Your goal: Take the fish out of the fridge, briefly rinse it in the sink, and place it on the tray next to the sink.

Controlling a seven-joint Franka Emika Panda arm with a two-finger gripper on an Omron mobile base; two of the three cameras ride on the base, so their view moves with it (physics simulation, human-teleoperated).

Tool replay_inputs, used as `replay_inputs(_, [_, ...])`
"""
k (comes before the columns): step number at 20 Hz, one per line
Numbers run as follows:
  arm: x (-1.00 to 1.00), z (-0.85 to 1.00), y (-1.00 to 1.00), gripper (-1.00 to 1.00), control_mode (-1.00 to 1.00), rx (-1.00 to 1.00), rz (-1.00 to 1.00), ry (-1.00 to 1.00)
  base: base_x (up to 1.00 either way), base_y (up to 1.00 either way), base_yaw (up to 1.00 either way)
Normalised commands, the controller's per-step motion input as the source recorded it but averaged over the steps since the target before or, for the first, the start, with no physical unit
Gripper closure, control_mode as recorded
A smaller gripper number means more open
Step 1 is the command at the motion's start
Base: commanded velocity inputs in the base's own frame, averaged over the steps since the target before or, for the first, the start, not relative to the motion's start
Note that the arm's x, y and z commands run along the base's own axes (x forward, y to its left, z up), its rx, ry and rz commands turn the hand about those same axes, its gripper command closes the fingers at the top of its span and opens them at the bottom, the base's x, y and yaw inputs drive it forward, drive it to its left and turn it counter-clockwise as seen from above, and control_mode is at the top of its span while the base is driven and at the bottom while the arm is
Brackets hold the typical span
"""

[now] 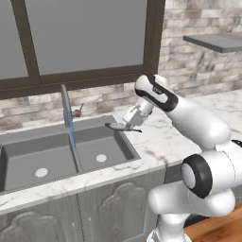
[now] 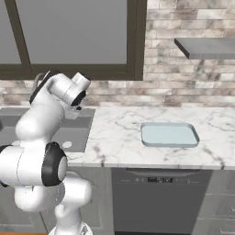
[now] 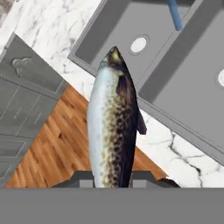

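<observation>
Gripper (image 1: 126,125) is clenching the fish (image 1: 118,126) by the body, behind the middle | fish is hanging over the sink (image 1: 28,156) rim at 3 o'clock | water is running from faucet (image 1: 66,105) | risk: grip slipping, fish dropping before the tray (image 2: 169,135).

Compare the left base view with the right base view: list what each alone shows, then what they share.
Left base view alone: the faucet running a thin blue stream, both sink basins, and the fish held in the pincer over the sink's right edge. Right base view alone: the tray on the counter, and a dishwasher front below. Both: the sink, marble counter, brick wall, window, wall shelf and the arm.
</observation>
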Motion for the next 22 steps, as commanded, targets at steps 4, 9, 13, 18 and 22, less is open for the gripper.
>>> replay_inputs(4, [0.77,-0.32,0.51,1.00,-1.00,0.00,0.12,0.13,0.00,0.00,0.00])
replay_inputs(9, [0.54,-0.46,0.41,1.00,-1.00,0.00,0.11,0.10,0.00,0.00,0.00])
replay_inputs(13, [0.16,-0.35,0.35,1.00,-1.00,0.00,0.11,0.01,0.00,0.00,0.00])
replay_inputs(18, [0.05,-0.13,0.50,1.00,-1.00,-0.03,0.10,-0.03,0.00,0.00,0.00])
replay_inputs(22, [0.00,-0.07,0.41,1.00,-1.00,-0.12,0.09,-0.13,0.00,0.00,0.00])
